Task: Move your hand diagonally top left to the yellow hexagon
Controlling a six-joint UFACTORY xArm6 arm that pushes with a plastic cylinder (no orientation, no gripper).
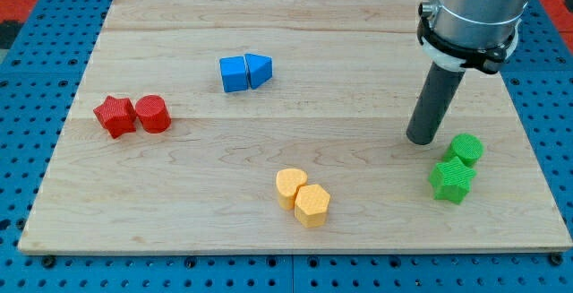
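Observation:
The yellow hexagon [312,204] lies near the view's bottom centre, touching a yellow heart-shaped block [290,186] on its upper left. My tip [420,139] rests on the board at the view's right, well to the right of and above the yellow pair. It stands just left of a green cylinder [466,149], with a green star [453,179] below that.
A blue cube [235,73] and a blue triangle [259,70] touch at the upper centre. A red star [115,116] and a red cylinder [153,113] touch at the left. The wooden board [295,24] lies on a blue pegboard.

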